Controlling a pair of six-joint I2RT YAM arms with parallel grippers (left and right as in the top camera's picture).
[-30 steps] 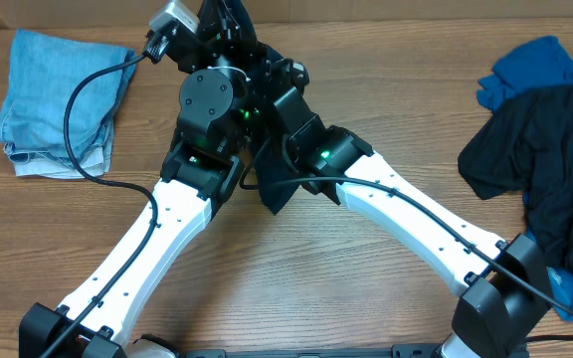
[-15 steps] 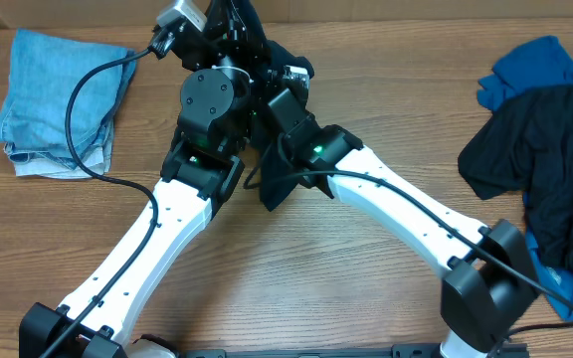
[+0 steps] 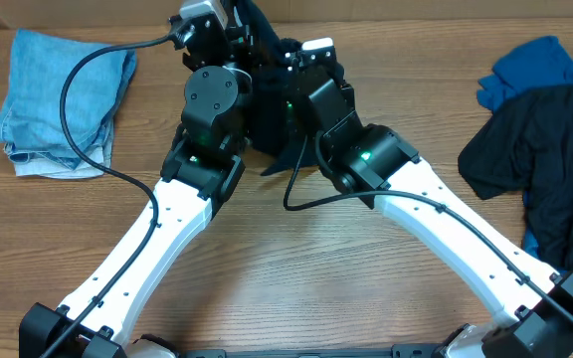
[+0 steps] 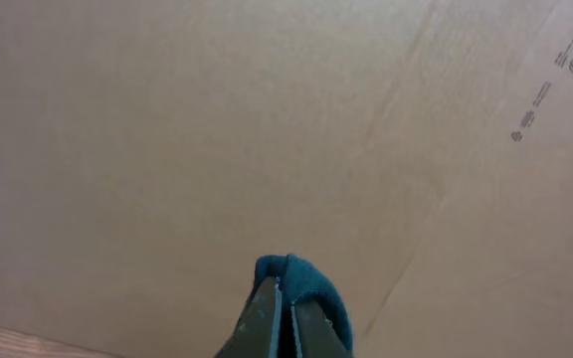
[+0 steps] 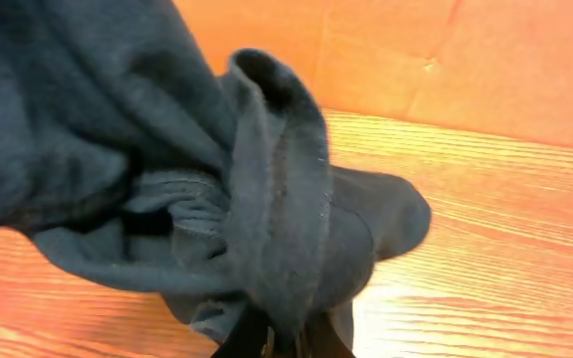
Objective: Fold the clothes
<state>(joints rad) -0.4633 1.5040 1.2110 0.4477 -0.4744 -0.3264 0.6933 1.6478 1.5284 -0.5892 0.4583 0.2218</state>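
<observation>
A dark navy shirt (image 3: 272, 139) hangs bunched between my two arms at the back middle of the table. Its lower tip (image 3: 288, 161) droops toward the wood. My left gripper (image 4: 285, 320) is shut on a small fold of the shirt (image 4: 301, 283), raised in front of the cardboard wall. My right gripper (image 5: 285, 343) is shut on a thick rolled edge of the same shirt (image 5: 277, 199), with the bulk of the fabric bunched to its left just above the table. In the overhead view both sets of fingers are hidden by the wrists and cloth.
A folded pale blue denim-like garment (image 3: 58, 99) lies at the back left, with the left arm's cable crossing it. A heap of dark clothes (image 3: 550, 169) topped by a bright blue one (image 3: 530, 65) fills the right edge. A cardboard wall (image 4: 217, 119) stands behind.
My right gripper has shut on the dark shirt and swung back and to the right, drawing the cloth up. The left gripper has stayed shut on its fold and turned in place.
</observation>
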